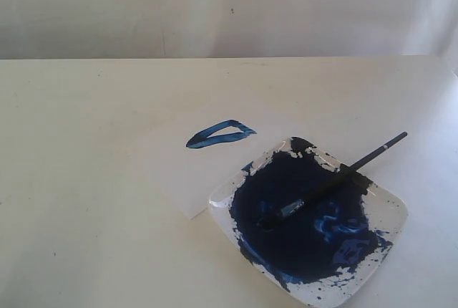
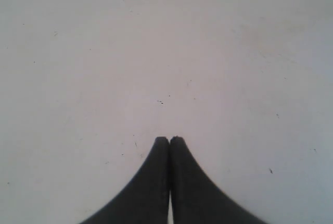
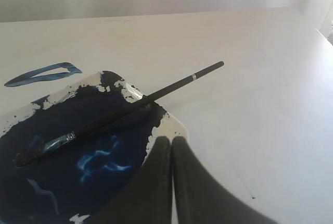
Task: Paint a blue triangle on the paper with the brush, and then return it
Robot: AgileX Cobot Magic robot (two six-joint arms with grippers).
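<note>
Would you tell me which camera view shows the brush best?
The right wrist view: the brush lies large and whole, handle to bristles, across the paint dish. The exterior view shows it whole but smaller. The left wrist view does not show it.

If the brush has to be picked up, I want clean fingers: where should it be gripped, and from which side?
Grip the brush on its bare handle past the dish rim, clear of the paint. That end juts rightward, propped on the rim, so the right gripper, now shut, could open and come down from above, jaws across the handle.
</note>
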